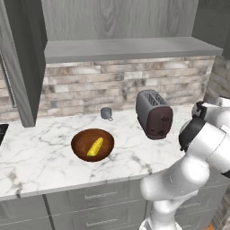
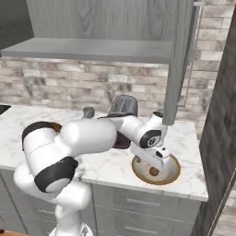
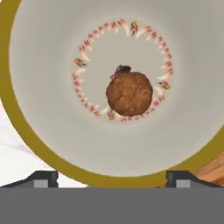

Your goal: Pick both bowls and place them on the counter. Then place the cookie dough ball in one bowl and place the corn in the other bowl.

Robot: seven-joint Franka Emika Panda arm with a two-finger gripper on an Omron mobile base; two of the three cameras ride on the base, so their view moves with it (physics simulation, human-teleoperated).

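Fingers (image 3: 113, 177) spread apart above shallow tan cream-lined bowl (image 3: 26, 131); brown cookie dough ball (image 3: 129, 93) inside. Yellow corn (image 1: 95, 147) in dark wooden bowl (image 1: 81, 150). Next: lower toward the ball.

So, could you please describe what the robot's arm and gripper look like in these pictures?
The arm is made of glossy white, rounded segments with dark, nearly black bands at the joints, and a round dark cap with a small ring marks the wrist joint. No cables show. The gripper has a white boxy body and two small dark finger tips, each with a lighter grey patch.
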